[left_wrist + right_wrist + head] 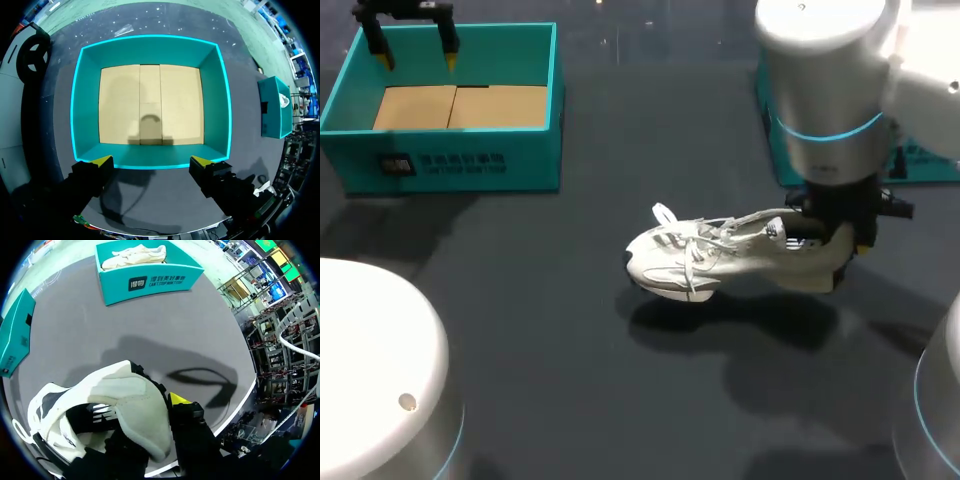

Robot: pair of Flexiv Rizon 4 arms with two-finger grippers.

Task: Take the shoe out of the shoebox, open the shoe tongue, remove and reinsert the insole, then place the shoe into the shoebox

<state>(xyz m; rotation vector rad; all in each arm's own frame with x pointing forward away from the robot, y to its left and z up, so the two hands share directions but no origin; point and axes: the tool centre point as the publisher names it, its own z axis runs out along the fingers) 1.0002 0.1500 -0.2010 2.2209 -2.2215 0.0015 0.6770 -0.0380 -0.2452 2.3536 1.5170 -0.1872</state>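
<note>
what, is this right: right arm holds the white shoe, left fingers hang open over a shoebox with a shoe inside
No: the left wrist view shows the shoebox under the left fingers empty, just its bare floor. The right fingers do hold the white shoe.

white cylindrical arms (820,60), blue light rings (825,130), black pincers (151,161), yellow fingertips (102,161)

I see 1 dark badge (397,165) and 2 lines of dark print (463,163) on the outer front wall of the open teal shoebox (525,135), too blurred for me to read. A second teal box (116,294), well right of that shoebox, carries a similar badge and 2 lines of print on its side wall.
</note>
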